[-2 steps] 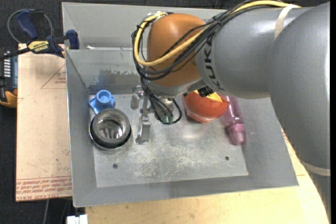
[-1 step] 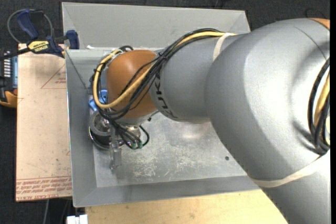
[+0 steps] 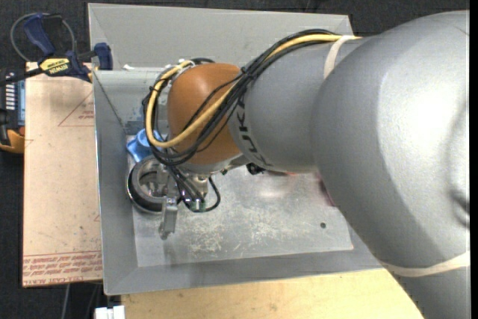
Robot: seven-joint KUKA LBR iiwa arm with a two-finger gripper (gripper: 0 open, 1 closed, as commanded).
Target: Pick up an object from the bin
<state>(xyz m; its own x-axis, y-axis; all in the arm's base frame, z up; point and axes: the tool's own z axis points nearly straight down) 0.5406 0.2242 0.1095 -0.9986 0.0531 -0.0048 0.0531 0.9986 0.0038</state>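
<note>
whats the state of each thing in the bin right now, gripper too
gripper: lowered to the floor in the bin's left part, at the round silver dish's edge
round silver dish: lying flat by the left wall, partly covered by the gripper
blue thing: against the left wall behind the dish, mostly hidden by the arm

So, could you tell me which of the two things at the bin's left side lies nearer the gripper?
The round silvery metal cup, right beside the gripper; the blue plastic piece lies farther up the picture.
</note>
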